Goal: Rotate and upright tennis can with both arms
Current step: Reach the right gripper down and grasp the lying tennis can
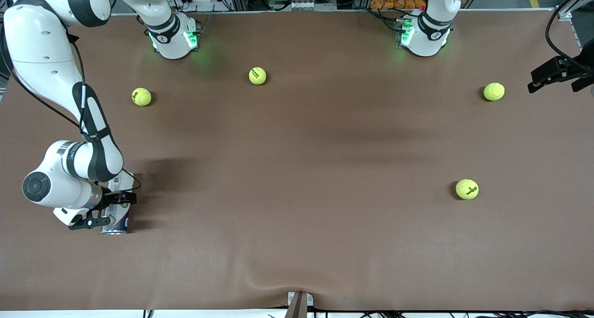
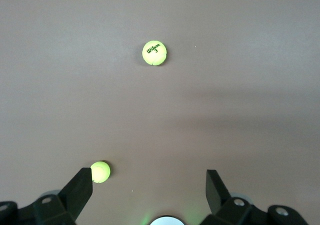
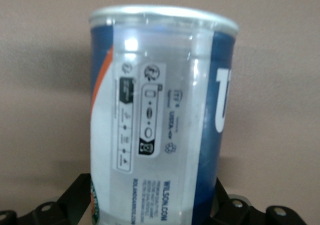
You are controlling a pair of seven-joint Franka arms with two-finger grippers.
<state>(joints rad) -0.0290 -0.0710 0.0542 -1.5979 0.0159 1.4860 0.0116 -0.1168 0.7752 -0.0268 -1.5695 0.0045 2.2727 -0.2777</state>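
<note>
A: Where's the can [image 1: 119, 205]?

B: Lying on its side on the counter [image 1: 297, 169], at the right arm's end, near the front camera. The right gripper [image 1: 107, 211] is down over it, fingers apart on either side of the tube and not yet clamped.

A: And the left gripper [image 1: 554, 74]?

B: Waiting over the counter's edge at the left arm's end, fingers [image 2: 80, 187] wide apart, holding nothing.

A: How will the can handle?

B: I'd guess light, since it looks empty. It is clear thin plastic, so slick and easily squeezed out of shape. Better to grip mid-body across the label, gently; the metal rim [image 3: 162, 15] is the stiffest part.

A: What does each view add?

B: The right wrist view shows the label and rim up close, largely hidden by the arm from the front. The left wrist view shows only two balls [image 2: 154, 52].
</note>
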